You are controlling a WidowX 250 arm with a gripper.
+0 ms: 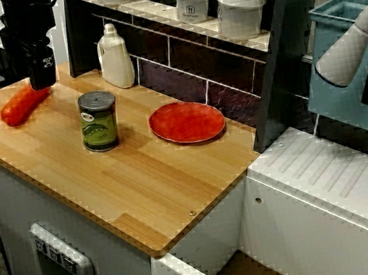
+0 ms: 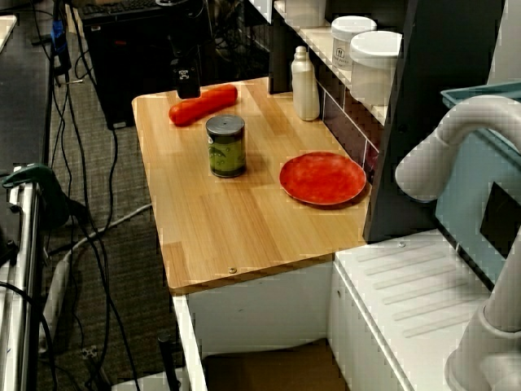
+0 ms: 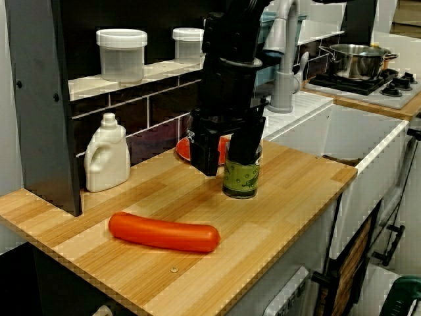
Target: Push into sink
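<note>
My end effector (image 3: pixel 227 148) hangs wide and empty just above the sausage (image 1: pixel 23 104), so I judge the push toward the sink (image 2: pixel 269 368), well beyond it across the worktop (image 1: pixel 142 180), not yet begun.

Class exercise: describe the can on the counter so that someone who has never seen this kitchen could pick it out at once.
Start at the wooden countertop to the left of the white sink. Near its middle, between the long orange sausage and the flat red plate, stands the can. It alone is an upright cylinder with a green label and metal lid.
</note>
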